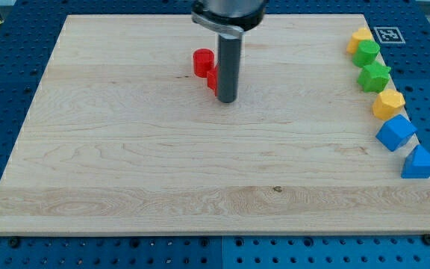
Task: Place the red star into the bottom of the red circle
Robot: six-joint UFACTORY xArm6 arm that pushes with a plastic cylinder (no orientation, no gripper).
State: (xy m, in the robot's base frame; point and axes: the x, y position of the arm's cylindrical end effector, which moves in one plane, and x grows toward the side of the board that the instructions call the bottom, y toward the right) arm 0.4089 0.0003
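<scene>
1. No claw on this rig, so nothing to release or clench; my tip (226,100) is the rod's lower end, on the wooden board (125,172) near its top centre.
2. Red circle (203,62) sits just to the view's left of the rod, upper side.
3. Red star (212,79) is mostly hidden behind the rod; only a red sliver shows at the circle's lower right. It looks to be touching the circle, but I can't tell for sure.
4. My tip appears right against the star's right side.
5. Judgement: nearly done. The star needs a short nudge toward the view's left to sit squarely under the circle.
6. To do it well: push slow and low on the star, w/o bumping the circle out of place.
7. The other blocks along the right edge are well apart, no risk there.
</scene>
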